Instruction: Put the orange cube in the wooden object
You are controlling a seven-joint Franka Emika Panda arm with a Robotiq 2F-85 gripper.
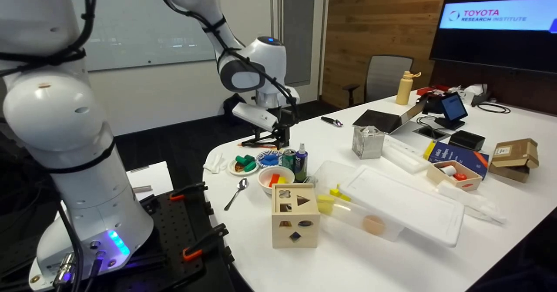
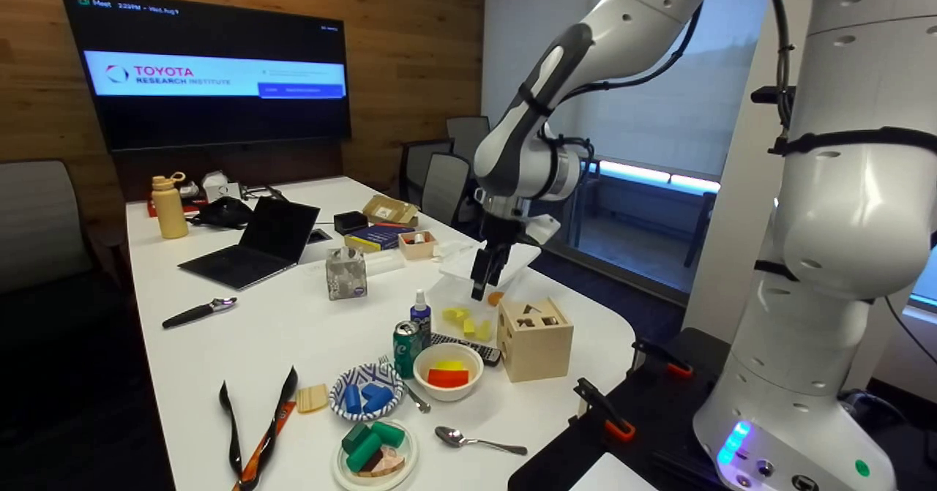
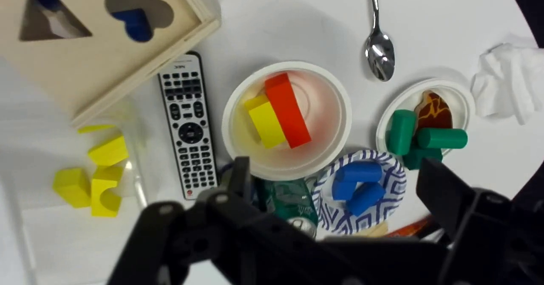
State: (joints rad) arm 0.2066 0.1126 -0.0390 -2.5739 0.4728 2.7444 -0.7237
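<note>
"Wrist view, please: how does the gripper (image 3: 338,170) stand?"

"Its fingers (image 3: 240,176) are spread wide, reaching in from the bottom edge."

"Where is the orange cube (image 3: 287,111) from there?"

"Out ahead of the fingertips, nearer the finger at that view's left. It looks longish and orange-red, and it lies in a white bowl (image 3: 327,128), right up beside a yellow block (image 3: 267,125)."

"And the wooden object (image 3: 89,62)?"

"Ahead too, but well off to the outer side of that same finger, partly cut by the view's edge. Its top has a triangular hole and a four-lobed one, with dark blue showing through both. In both exterior views it stands upright on the white table (image 1: 348,266)."

"How high is the gripper?"

"It hangs above the table in both exterior views, well clear of it."

"What else is close to it?"

"Between the fingers in the wrist view, a green can (image 3: 293,200), half hidden by the gripper, and a patterned plate (image 3: 395,187) with blue blocks (image 3: 361,172). Left of the left-hand finger, a remote control (image 3: 191,132), then yellow pieces (image 3: 106,151). Just past the right-hand fingertip, a white plate (image 3: 406,102) with green blocks (image 3: 442,138). Farther ahead, a spoon (image 3: 380,55)."
</note>
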